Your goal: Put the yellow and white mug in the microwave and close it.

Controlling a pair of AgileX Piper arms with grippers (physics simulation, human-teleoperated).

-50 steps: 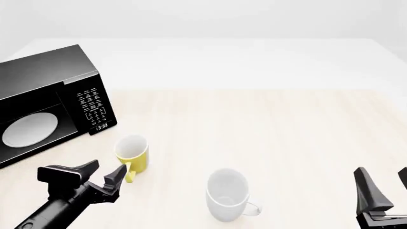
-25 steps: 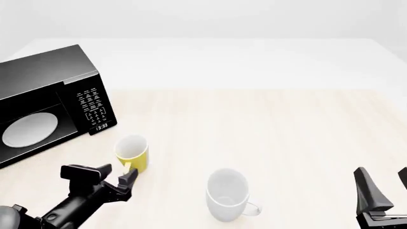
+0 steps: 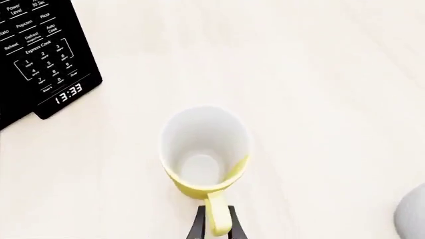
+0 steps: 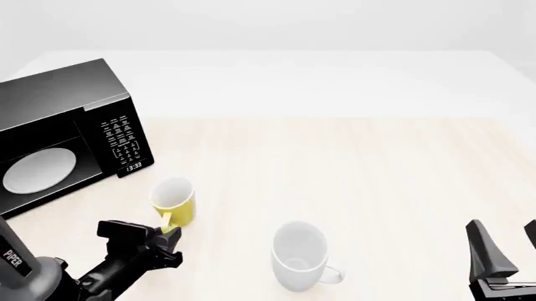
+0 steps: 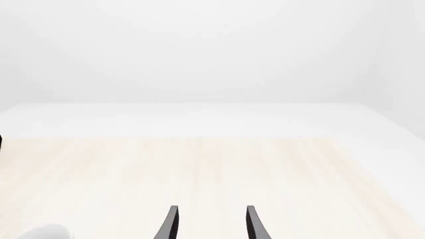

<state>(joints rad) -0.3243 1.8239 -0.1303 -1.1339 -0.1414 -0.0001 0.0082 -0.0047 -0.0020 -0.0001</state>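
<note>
Left hand (image 4: 164, 241) clamped on the handle of the yellow and white mug (image 4: 173, 202), fingers (image 3: 198, 226) pressed to either side of it. Best lifted straight and level, gently, since a thin handle can twist in the grip; then carried to the microwave (image 4: 63, 135), onto its round white plate (image 4: 39, 171). Mug upright on the bench (image 4: 352, 163), just in front of the microwave's keypad (image 4: 122, 143), yellow outside, white and empty inside. Right hand (image 5: 209, 224) well away from the microwave, spread apart, empty.
</note>
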